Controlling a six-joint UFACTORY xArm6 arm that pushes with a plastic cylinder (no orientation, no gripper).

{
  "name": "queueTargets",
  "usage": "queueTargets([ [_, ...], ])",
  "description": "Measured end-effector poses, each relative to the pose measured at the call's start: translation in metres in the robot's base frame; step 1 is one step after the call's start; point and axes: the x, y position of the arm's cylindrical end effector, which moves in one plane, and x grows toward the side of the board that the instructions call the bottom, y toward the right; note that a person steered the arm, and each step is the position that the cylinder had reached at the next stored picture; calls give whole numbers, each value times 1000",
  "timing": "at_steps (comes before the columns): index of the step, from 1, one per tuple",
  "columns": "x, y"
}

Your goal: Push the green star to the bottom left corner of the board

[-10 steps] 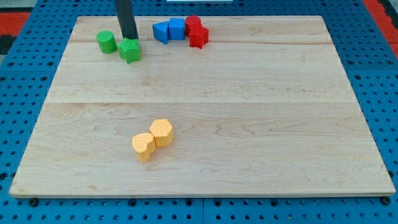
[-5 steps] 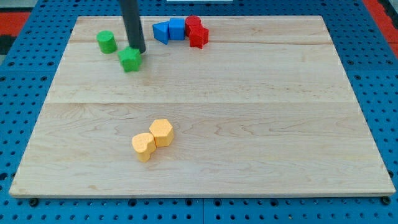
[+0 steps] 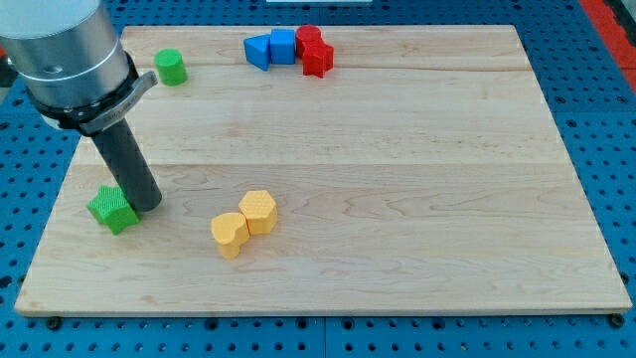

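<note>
The green star (image 3: 111,209) lies near the board's left edge, a little below mid-height and short of the bottom left corner. My tip (image 3: 146,204) stands just to the star's right, touching or nearly touching it. The rod rises up and to the left into the arm's grey body (image 3: 70,50) at the view's top left.
A green cylinder (image 3: 171,67) sits at the top left. Two blue blocks (image 3: 271,48) and two red blocks (image 3: 314,50) cluster at the top middle. A yellow heart (image 3: 230,234) and a yellow hexagon (image 3: 257,212) touch each other near the board's (image 3: 397,149) lower middle.
My tip has swept from the top of the board down and to the left, pushing the green star with it to the left edge. The arm's body has come into view.
</note>
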Motion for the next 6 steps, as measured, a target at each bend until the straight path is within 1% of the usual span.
queueTargets([
  [1,-30,7],
  [2,-4,-24],
  [3,16,-1],
  [4,-9,38],
  [5,-52,100],
  [6,-55,155],
])
